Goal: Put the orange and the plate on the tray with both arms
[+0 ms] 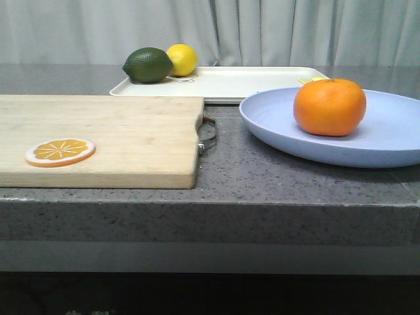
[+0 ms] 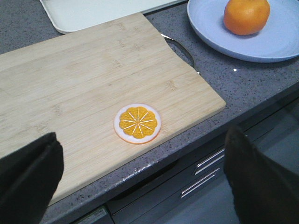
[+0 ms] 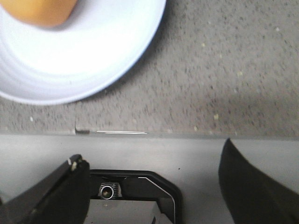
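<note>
The orange (image 1: 329,106) sits on the pale lavender-blue plate (image 1: 275,121) at the right of the counter. Behind them lies the cream-white tray (image 1: 243,82). The left wrist view shows the orange (image 2: 246,15), the plate (image 2: 210,32) and a corner of the tray (image 2: 88,11). My left gripper (image 2: 140,177) is open and empty, hanging over the counter's front edge near the cutting board. My right gripper (image 3: 152,179) is open and empty, by the counter's front edge near the plate (image 3: 93,60); part of the orange (image 3: 42,11) shows. Neither gripper shows in the front view.
A wooden cutting board (image 1: 118,131) with a metal handle (image 1: 209,134) lies at the left; an orange slice disc (image 1: 60,151) rests on it. A green avocado (image 1: 148,65) and a yellow lemon (image 1: 182,59) sit at the tray's far left corner.
</note>
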{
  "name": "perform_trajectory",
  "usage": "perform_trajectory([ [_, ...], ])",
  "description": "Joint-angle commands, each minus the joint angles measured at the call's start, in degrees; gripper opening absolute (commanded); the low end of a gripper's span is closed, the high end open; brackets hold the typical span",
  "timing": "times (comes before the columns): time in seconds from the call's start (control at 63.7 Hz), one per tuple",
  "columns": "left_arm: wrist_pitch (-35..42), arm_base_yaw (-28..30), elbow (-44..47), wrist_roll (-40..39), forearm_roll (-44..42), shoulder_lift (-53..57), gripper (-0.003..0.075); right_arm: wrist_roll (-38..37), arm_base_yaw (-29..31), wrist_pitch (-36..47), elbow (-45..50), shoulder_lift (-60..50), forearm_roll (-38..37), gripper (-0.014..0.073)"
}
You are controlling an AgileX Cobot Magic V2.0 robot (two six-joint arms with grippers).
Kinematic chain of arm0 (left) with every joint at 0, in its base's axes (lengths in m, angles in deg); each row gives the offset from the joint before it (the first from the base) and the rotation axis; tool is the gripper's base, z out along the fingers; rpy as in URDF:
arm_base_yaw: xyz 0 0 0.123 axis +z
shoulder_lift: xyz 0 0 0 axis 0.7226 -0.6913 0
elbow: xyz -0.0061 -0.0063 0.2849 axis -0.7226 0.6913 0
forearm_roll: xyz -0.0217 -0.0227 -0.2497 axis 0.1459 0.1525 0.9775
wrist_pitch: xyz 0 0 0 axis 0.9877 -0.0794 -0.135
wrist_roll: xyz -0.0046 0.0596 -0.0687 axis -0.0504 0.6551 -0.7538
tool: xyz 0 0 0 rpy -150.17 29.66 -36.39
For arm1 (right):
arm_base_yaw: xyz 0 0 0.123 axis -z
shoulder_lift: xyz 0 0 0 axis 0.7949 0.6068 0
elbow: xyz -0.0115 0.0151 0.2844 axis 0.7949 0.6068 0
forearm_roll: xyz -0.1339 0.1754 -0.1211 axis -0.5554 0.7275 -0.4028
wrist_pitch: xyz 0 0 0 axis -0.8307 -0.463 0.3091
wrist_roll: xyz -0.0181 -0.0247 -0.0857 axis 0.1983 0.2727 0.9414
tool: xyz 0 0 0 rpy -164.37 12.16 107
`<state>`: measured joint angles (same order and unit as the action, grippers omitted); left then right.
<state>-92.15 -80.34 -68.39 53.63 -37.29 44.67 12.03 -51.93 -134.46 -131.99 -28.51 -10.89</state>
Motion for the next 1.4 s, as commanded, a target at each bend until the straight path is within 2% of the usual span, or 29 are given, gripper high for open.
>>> perform_trajectory([
  [0.0, 4.1, 0.2, -1.6, -0.1, 0.7, 0.0, 0.0674, 0.1, 0.3, 3.6, -3.7, 4.9, 2.5, 0.0578],
  [0.141, 4.1, 0.2, -1.6, -0.1, 0.7, 0.0, 0.0674, 0.2, 1.3, 7.6, -3.9, 11.1, 7.9, 0.0578],
  [0.267, 4.1, 0.2, -1.6, -0.1, 0.7, 0.0, 0.0674, 3.8, 4.1, 10.6, -3.9, 14.5, 16.0, 0.0578],
  [0.518, 4.1, 0.2, -1.6, -0.1, 0.7, 0.0, 0.0674, 12.3, 12.0, 9.5, -3.9, 21.4, 30.6, 0.0578],
  [0.643, 4.1, 0.2, -1.6, -0.1, 0.7, 0.0, 0.0674, 12.8, 12.0, 10.5, -3.9, 24.2, 33.3, 0.0578],
  [0.863, 4.1, 0.2, -1.6, -0.1, 0.7, 0.0, 0.0674, 12.8, 12.0, 12.4, -3.9, 28.0, 33.7, 0.0572],
  [0.973, 4.1, 0.2, -1.6, -0.1, 0.7, 0.0, 0.0674, 12.8, 12.0, 12.8, -3.9, 29.1, 33.9, 0.0495],
  [1.209, 4.1, 0.2, -1.6, -0.1, 0.7, 0.0, 0.0674, 12.8, 12.0, 13.1, -3.9, 29.7, 34.0, 0.0220],
  [1.381, 4.1, 0.2, -1.6, -0.1, 0.7, 0.0, 0.0674, 12.8, 12.0, 13.5, -3.9, 29.7, 34.0, 0.0086],
])
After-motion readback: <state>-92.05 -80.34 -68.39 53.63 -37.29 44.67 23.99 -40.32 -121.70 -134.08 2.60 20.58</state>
